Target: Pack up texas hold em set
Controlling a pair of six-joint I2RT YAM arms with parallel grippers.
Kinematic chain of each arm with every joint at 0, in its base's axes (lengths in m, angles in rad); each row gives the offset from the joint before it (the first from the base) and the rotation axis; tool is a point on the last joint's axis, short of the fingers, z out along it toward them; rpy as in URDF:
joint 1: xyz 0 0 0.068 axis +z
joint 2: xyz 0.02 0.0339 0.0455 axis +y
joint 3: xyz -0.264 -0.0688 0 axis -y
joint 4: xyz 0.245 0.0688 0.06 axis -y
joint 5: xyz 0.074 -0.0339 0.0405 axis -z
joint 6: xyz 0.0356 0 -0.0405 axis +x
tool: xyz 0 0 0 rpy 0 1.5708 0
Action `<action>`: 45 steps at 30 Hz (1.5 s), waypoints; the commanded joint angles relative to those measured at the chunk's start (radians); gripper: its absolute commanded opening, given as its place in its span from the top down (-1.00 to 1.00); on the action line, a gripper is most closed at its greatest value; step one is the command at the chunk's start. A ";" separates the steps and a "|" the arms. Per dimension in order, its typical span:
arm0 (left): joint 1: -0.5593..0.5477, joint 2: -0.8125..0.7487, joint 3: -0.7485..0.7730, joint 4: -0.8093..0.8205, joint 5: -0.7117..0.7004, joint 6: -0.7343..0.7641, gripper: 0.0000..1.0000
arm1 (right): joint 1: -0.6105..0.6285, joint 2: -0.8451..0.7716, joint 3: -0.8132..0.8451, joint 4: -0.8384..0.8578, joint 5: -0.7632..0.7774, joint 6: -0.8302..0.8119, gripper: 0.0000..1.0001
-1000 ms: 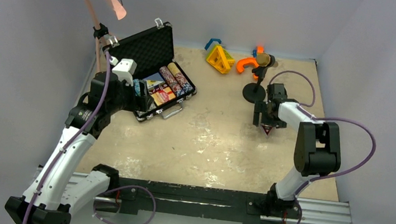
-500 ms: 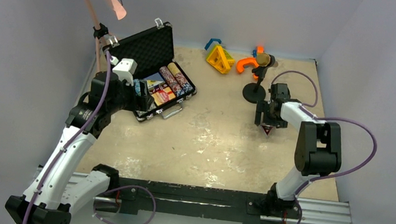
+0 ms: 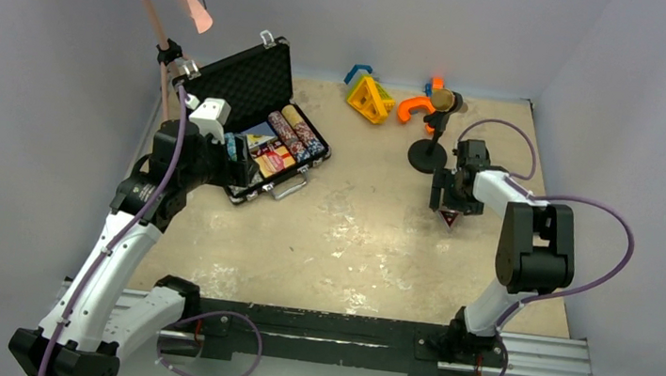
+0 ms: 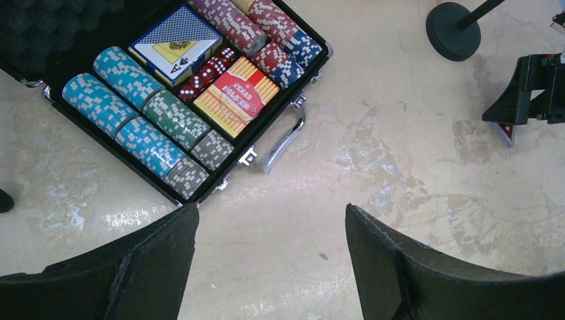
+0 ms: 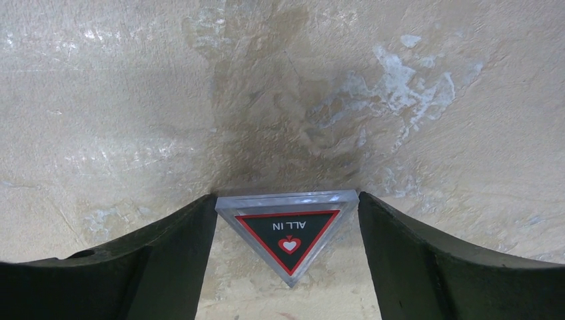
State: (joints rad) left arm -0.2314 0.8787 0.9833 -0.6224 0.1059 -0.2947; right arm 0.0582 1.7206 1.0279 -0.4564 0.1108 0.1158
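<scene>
The briefcase sits at the far left of the surface, lid propped upright and tray facing up. We judge it is left open because one piece is not yet in. Inside we count four rows of poker chips and two card decks, one blue-backed deck and one red deck. A line of red dice lies between them, too small to count surely. The outstanding piece is one triangular "ALL IN" marker, flat on the surface at the right, well apart from the briefcase. The right end effector straddles it, a finger at each upper corner. Whether they press or merely touch we cannot tell; the marker is not lifted. Judged step: grasp the marker, then carry it over. The left end effector hangs above the left part of the open briefcase, fingers wide, holding nothing, probably parked to shut the lid afterwards. Behind stand one microphone and a cluster of plastic toy shapes.
</scene>
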 commanded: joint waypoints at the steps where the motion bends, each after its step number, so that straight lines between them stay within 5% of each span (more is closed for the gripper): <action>1: 0.003 -0.006 -0.006 0.033 0.011 0.006 -0.68 | -0.006 0.023 0.016 -0.017 0.000 -0.009 -0.60; 12: 0.003 -0.009 -0.007 0.033 0.008 0.006 -0.67 | -0.007 -0.002 0.024 -0.042 -0.034 -0.013 -0.10; 19: 0.003 -0.006 -0.008 0.034 0.007 0.006 -0.67 | 0.039 -0.109 0.036 -0.090 -0.055 0.009 0.00; 26: 0.003 -0.026 -0.011 0.035 -0.027 0.003 -0.66 | 0.210 -0.166 0.130 -0.145 -0.038 0.074 0.06; 34: 0.003 -0.120 -0.043 0.069 -0.134 0.020 -0.66 | 0.548 -0.009 0.464 -0.128 -0.074 0.152 0.09; 45: 0.003 -0.183 -0.061 0.091 -0.195 0.022 -0.66 | 0.704 0.374 0.963 0.081 -0.142 0.302 0.13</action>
State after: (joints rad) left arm -0.2314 0.7200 0.9329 -0.5850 -0.0437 -0.2935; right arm 0.7486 2.0148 1.8534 -0.4824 -0.0006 0.3206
